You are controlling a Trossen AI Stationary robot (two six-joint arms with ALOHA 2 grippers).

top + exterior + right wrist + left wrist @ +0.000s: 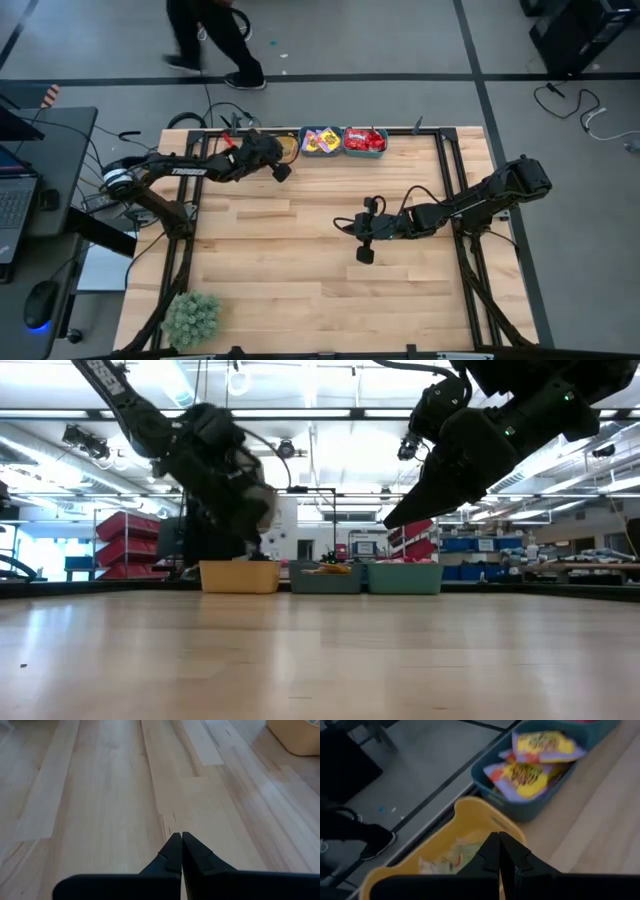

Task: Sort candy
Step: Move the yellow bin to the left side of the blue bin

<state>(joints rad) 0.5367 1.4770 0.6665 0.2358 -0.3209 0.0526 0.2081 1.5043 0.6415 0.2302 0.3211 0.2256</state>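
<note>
Three bins stand in a row at the table's far edge. The yellow bin [290,146] [445,832] holds pale green candy pieces [455,855]. The middle teal bin [320,141] [520,805] holds yellow packets with purple marks [530,770]. The other teal bin [366,141] holds red packets. My left gripper [282,166] [499,845] hovers over the yellow bin, shut, with nothing showing between its fingers. My right gripper [345,226] [179,840] hangs shut over the bare middle of the table.
A green fuzzy plant ball [192,318] sits at the table's near left corner. A person's legs [215,40] stand on the floor beyond the far edge. In the low view both arms [220,470] [450,460] hang above the tabletop, in front of the bins [325,576].
</note>
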